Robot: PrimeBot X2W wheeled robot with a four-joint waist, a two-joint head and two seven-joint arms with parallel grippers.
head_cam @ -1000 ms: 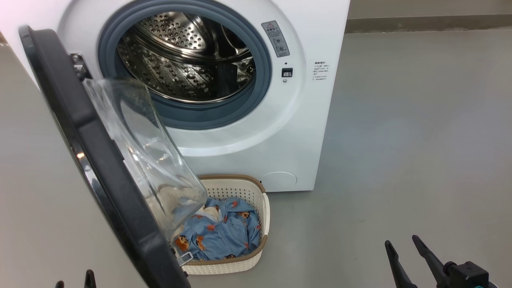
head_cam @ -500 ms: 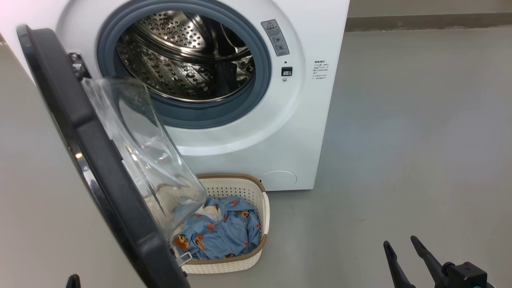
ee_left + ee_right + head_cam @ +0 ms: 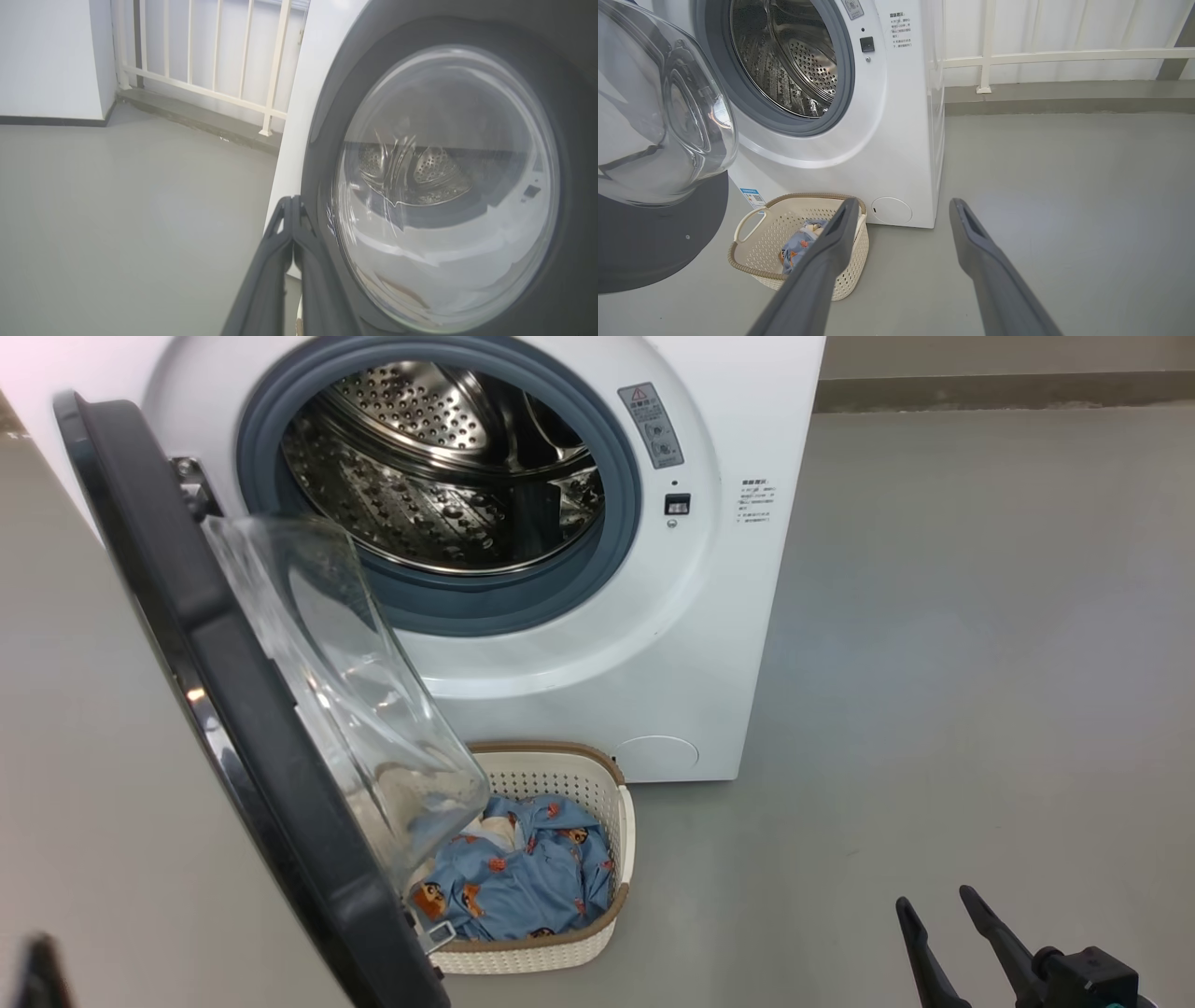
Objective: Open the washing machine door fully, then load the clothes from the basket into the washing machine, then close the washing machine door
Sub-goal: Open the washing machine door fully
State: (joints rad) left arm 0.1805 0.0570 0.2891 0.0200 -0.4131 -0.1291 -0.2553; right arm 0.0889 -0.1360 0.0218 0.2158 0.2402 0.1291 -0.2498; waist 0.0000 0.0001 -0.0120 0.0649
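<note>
Head view: the washing machine is standing with its steel drum showing. The washing machine door, hinged on the machine's left, is hanging wide open, and its glass bowl is reaching out over the basket. The basket is sitting on the floor against the machine's foot, with the clothes lying bunched inside. The right pincer is hovering low, well to the machine's right, spread apart and holding nothing. Left wrist view: the left pincer is pressed together on nothing, its closed end sitting just beside the door's black rim on the outer face; whether it is touching cannot be told. Right wrist view: the spread fingers are pointing toward the basket in front of the machine. The door seems to be needing a further swing toward the machine's left side, since it is overhanging the basket. Doing that well probably means guiding it slowly along its hinge arc, bearing on the rim and not the glass, before reaching for the clothes.
</note>
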